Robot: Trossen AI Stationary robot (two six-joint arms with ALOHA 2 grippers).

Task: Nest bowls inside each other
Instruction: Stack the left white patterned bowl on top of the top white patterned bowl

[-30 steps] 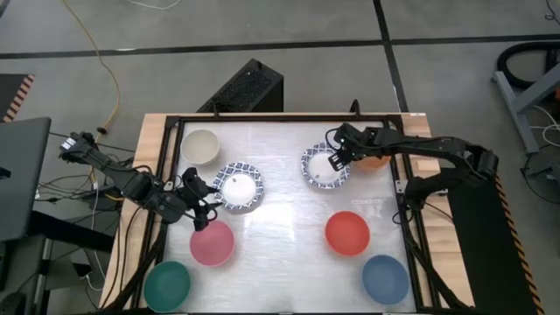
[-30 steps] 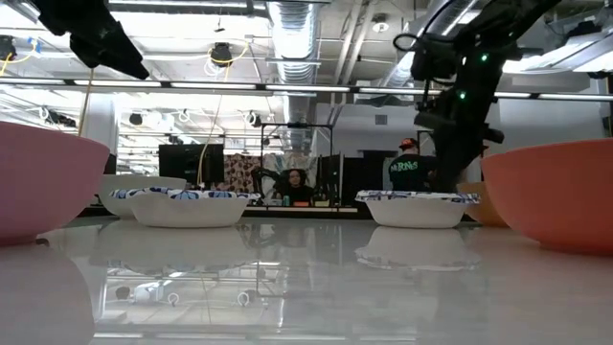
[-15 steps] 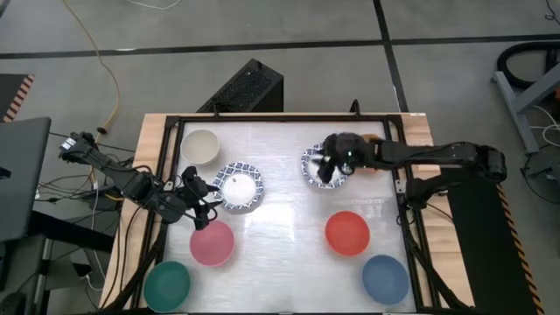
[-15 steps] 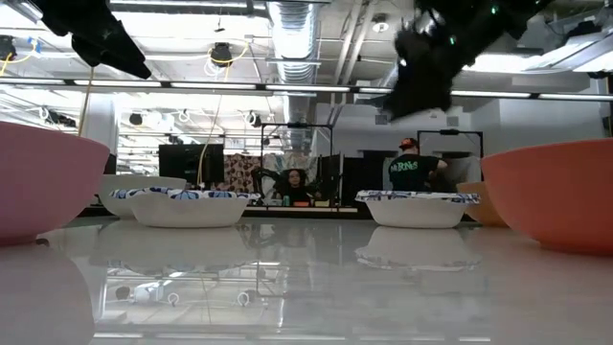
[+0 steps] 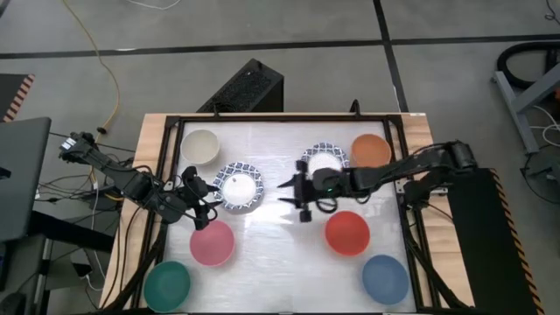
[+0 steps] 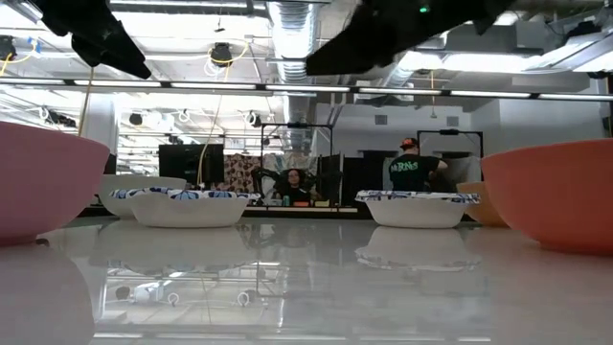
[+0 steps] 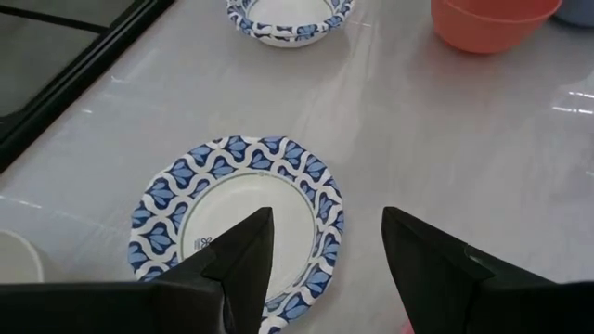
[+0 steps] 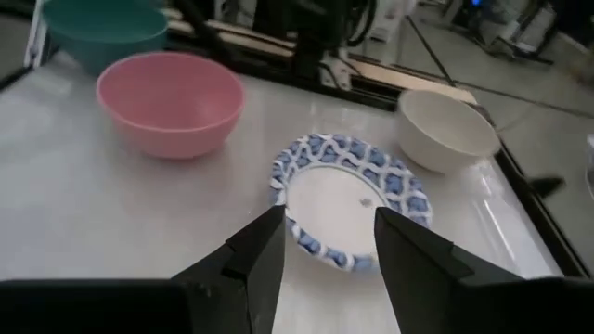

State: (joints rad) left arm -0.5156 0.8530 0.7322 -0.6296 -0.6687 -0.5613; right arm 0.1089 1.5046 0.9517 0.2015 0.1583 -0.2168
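Several bowls rest on their bases on the white table [image 5: 280,219]. In the middle stand a left blue-patterned bowl [image 5: 238,185] [image 7: 243,218] [image 8: 348,199] and a right one [image 5: 325,164]. Also there are a cream bowl [image 5: 200,146], orange [image 5: 371,150], red [image 5: 347,233], pink [image 5: 212,242], green [image 5: 167,285] and blue [image 5: 385,278]. My left gripper [image 5: 205,196] [image 7: 325,250] hangs open just left of the left patterned bowl. My right gripper [image 5: 294,191] [image 8: 325,246] is open in the air between the two patterned bowls, pointing at the left one.
A black frame [image 5: 175,118] runs around the table, with wooden edges outside it. In the low view the pink bowl [image 6: 43,182] and the red bowl [image 6: 556,192] stand close at either side. People sit in the room behind the table.
My right gripper has left the right patterned bowl and swung toward the table's left and near side. It has tipped from pointing down to almost level and rolled. That bowl, uncovered now, stays where it was. The left arm has kept still.
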